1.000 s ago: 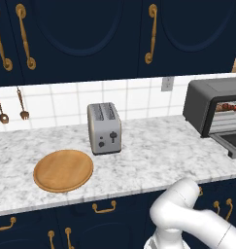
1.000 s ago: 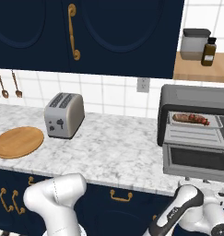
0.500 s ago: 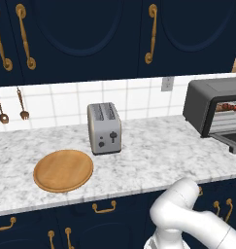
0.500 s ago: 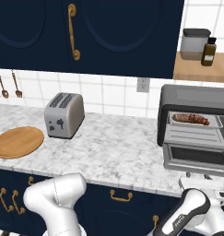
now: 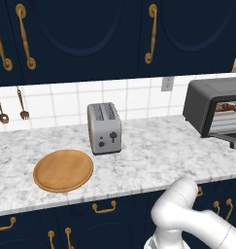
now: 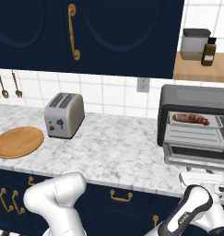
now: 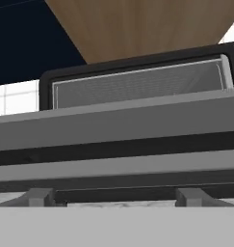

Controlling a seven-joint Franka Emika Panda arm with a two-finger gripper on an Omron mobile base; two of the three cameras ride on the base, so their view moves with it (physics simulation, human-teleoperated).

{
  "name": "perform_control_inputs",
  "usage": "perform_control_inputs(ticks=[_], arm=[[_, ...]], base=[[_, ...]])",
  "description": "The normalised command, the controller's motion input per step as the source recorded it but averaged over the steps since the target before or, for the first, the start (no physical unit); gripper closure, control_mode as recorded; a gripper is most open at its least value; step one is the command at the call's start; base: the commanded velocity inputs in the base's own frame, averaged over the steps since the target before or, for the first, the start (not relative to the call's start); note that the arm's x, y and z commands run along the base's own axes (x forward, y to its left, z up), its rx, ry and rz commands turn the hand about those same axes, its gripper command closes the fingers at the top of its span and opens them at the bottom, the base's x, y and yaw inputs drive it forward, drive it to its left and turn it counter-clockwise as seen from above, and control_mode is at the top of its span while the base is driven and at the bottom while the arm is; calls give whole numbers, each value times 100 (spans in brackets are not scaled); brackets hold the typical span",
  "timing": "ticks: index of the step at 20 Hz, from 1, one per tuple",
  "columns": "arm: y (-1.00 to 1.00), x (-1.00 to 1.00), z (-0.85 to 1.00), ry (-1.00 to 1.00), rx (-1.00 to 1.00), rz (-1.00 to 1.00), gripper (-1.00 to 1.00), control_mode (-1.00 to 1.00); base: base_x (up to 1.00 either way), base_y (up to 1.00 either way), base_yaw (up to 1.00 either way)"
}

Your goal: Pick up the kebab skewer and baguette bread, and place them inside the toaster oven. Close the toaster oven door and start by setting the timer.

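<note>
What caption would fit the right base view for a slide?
Boxy dark grey toaster oven with its door open and food on its rack, silver two-slot toaster and round wooden plate on marble counter.

toaster oven (image 5: 212,109) cut off at left base view's right edge, kebab skewer (image 5: 229,107) tiny inside

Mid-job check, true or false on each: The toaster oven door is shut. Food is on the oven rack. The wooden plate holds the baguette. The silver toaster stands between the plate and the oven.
1. The toaster oven door is shut. False: it hangs open below the toaster oven.
2. Food lies on the oven rack. True: the kebab skewer is there.
3. The wooden plate holds the baguette. False: it is bare.
4. The silver toaster stands between the plate and the oven. True.
</note>
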Motion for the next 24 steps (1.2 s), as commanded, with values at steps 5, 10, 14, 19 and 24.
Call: perform_control_inputs(ticks=[5, 10, 14, 19, 24], arm=[[0, 51, 0, 0, 0, 0, -100, -100], [0, 40, 15, 0, 0, 0, -100, -100], [0, 45, 18, 0, 0, 0, -100, -100], [0, 50, 12, 0, 0, 0, -100, -100], [0, 53, 16, 0, 0, 0, -100, -100]], base=[[0, 0, 0], [0, 0, 0], [0, 0, 0], [0, 0, 0], [0, 0, 0]])
